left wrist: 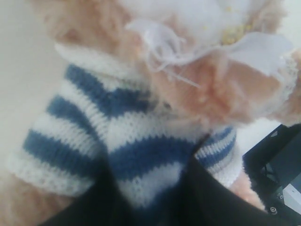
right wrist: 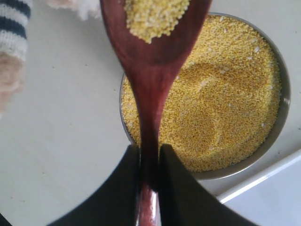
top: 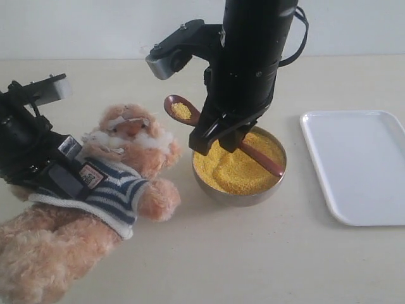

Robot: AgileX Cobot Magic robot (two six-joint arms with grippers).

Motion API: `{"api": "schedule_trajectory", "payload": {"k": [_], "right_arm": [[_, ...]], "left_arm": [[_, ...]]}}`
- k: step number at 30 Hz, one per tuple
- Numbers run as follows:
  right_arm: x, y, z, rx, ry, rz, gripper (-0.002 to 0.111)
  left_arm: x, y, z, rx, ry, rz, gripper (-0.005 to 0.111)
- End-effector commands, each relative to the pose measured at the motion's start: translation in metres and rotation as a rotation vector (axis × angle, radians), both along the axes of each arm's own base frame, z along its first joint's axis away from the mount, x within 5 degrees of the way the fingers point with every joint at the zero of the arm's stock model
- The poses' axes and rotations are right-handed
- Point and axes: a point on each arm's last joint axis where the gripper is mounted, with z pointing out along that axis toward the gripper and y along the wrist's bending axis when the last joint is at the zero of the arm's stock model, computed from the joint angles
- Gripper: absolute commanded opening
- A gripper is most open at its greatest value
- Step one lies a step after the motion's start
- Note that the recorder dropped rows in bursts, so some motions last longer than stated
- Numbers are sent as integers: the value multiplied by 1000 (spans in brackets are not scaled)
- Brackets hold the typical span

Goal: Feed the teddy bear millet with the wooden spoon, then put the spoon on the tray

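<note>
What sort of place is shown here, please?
Probably a robot test bench, not a home: a bare beige tabletop against a white wall, the right gripper holding a wooden spoon, and staged props, a teddy bear and a bowl of millet.

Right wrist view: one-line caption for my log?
Right fingers grip the wooden spoon by its handle, millet in its scoop, past the metal bowl toward the teddy bear.

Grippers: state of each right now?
Left gripper: closed on the striped shirt of the fluffy light-brown teddy bear.
Right gripper: closed on the handle of the dark reddish-brown wooden spoon.
</note>
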Motion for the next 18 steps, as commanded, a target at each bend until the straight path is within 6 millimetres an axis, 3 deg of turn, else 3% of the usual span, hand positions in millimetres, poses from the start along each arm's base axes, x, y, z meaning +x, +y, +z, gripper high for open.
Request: {"api": "schedule_trajectory", "payload": {"k": [1,18], "right_arm": [[-4,3,4,40,26,-10,-1],[-9,1,-9,26,79,-22,-1]], "left_arm": [[-2,-1,4,1,3,-4,4],[3,-1,-12,16,58,-6,4]]}}
